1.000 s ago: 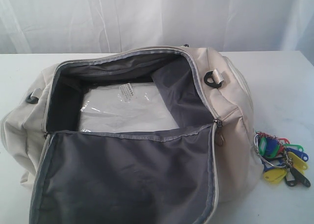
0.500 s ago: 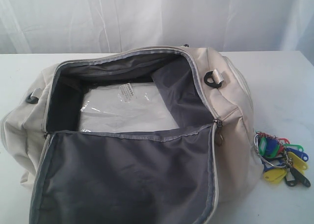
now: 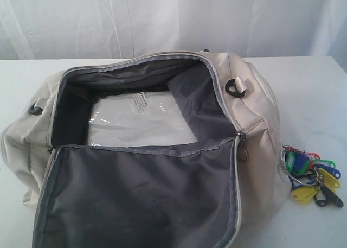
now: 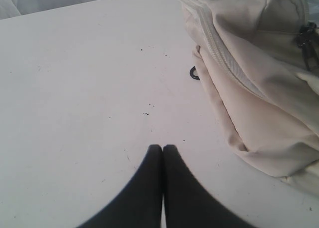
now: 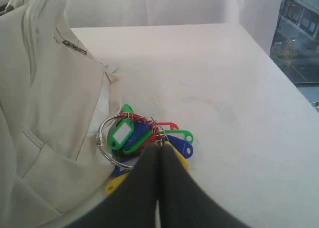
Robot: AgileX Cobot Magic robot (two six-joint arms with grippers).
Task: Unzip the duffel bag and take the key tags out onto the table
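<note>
The cream duffel bag (image 3: 255, 112) lies unzipped on the white table (image 3: 309, 90), its flap folded toward the front so the dark grey lining (image 3: 141, 199) shows. On the tabletop just right of the bag rests the bunch of key tags (image 3: 312, 176) in red, green, yellow, blue and black. Neither gripper appears in the exterior view. My right gripper (image 5: 159, 150) is shut with nothing in it; past its tips I see the key tags (image 5: 134, 135) beside the bag (image 5: 45, 113). My left gripper (image 4: 162, 147) is shut and empty over bare table, apart from the bag (image 4: 259, 88).
Inside the bag lies a flat clear plastic packet (image 3: 138, 123) with a white barcode label (image 3: 142, 101). A black D-ring (image 4: 193, 73) pokes out at the bag's foot. The table's right edge (image 5: 279, 68) is well away from the tags. A white curtain hangs behind.
</note>
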